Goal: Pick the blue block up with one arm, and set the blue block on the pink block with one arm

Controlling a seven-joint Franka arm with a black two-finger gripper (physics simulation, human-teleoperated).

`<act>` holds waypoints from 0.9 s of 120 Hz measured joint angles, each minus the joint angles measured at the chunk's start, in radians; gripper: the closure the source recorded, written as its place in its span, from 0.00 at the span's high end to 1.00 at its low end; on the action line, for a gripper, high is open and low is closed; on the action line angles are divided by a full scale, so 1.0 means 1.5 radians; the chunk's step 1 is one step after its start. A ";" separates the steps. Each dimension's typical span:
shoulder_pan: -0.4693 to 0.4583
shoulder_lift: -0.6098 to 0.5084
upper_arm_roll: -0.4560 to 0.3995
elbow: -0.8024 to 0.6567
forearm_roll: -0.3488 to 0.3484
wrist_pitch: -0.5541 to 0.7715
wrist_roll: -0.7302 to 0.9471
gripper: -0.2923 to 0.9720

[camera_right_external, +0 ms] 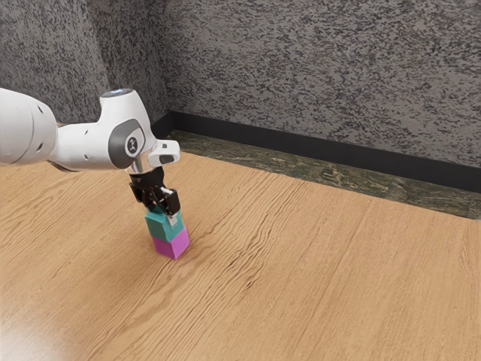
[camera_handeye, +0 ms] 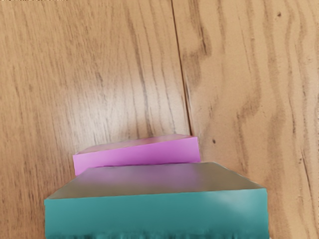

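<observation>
The blue block (camera_right_external: 157,224), teal in colour, sits on top of the pink block (camera_right_external: 173,244) on the wooden table, left of centre in the exterior view. My gripper (camera_right_external: 164,213) comes down from above, and its black fingers clasp the blue block's upper part from two sides. In the wrist view the blue block (camera_handeye: 154,211) lies right under my hand, and the pink block (camera_handeye: 137,153) peeks out from beneath it, slightly offset. I cannot tell whether the two blocks touch or a thin gap remains.
The wooden table (camera_right_external: 316,286) stretches wide toward the exterior view's right and front. A dark baseboard and a speckled grey wall (camera_right_external: 316,68) run behind the table's far edge.
</observation>
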 joint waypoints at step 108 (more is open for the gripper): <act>-0.004 -0.164 0.043 0.059 0.036 -0.066 0.020 0.75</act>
